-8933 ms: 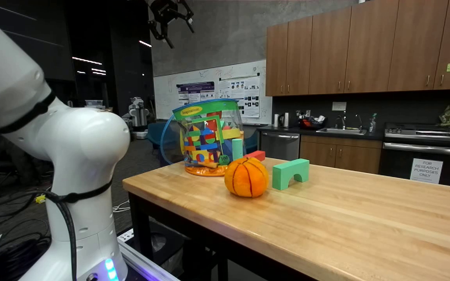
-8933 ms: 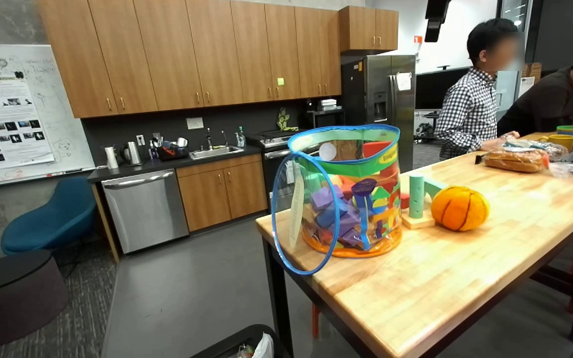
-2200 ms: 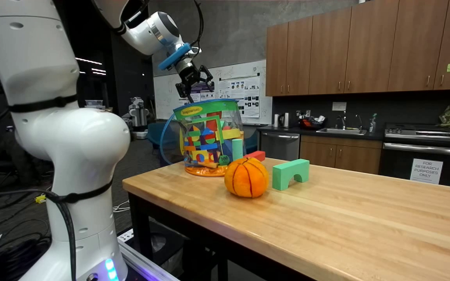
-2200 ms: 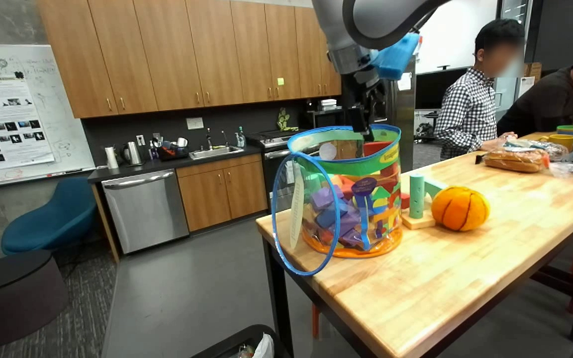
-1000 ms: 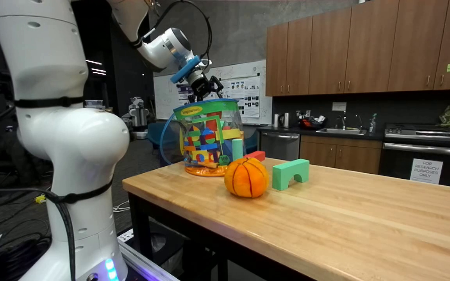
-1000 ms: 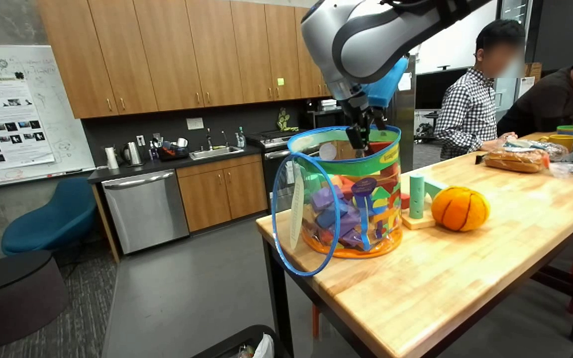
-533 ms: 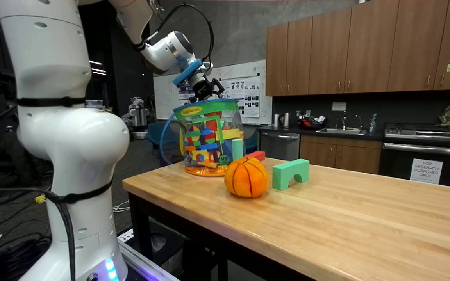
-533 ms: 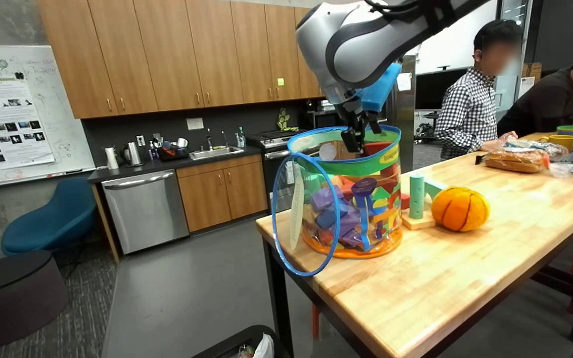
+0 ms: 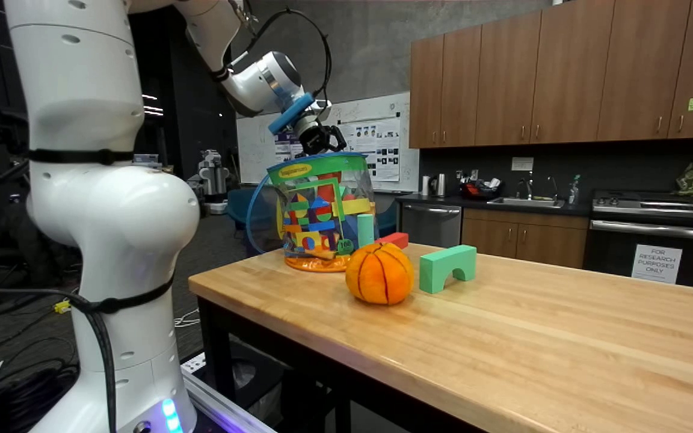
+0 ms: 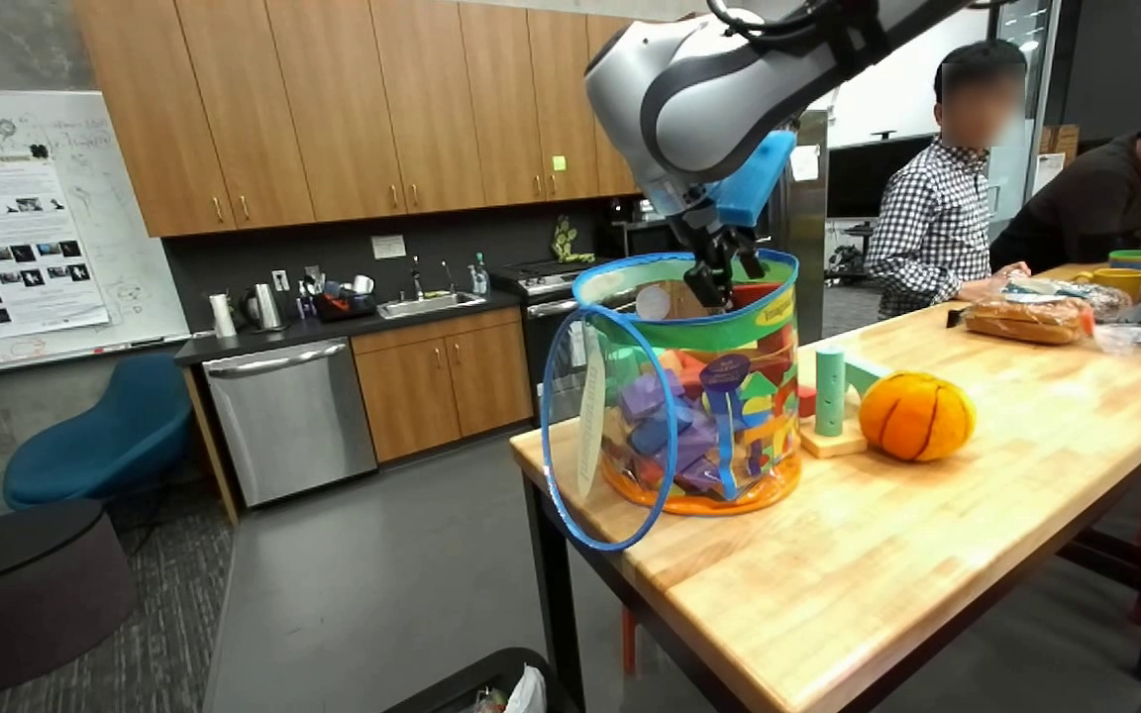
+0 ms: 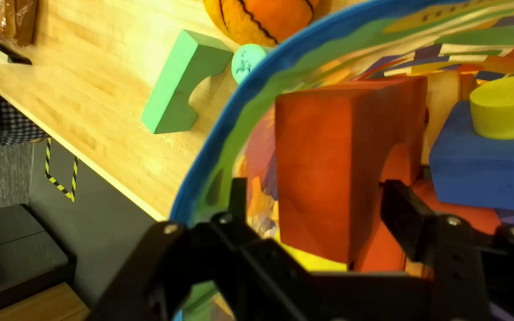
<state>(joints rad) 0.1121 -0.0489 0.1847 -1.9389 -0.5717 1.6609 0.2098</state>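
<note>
While the hand [image 11: 316, 196] hangs at the mouth of the bag [image 10: 650, 334], its two fingers [image 11: 400, 216] are spread wide, and the red arch block [image 11: 315, 174] stands in the bag between them. There is a gap on one side; I can't tell if the other finger touches it. One finger is near the bag's soft rim [image 11: 219, 131], so it could snag there and tug the bag. The red arch block might tip if bumped, since it seems to sit on loose blocks. One round yellow block [image 11: 511, 109] is on one blue block [image 11: 480, 165], and the rest are too many to count. The table [image 9: 533, 349] has one orange pumpkin [image 9: 379, 273], one green arch [image 9: 452, 261], one green post [image 10: 830, 391] and one red block [image 9: 396, 240].
</note>
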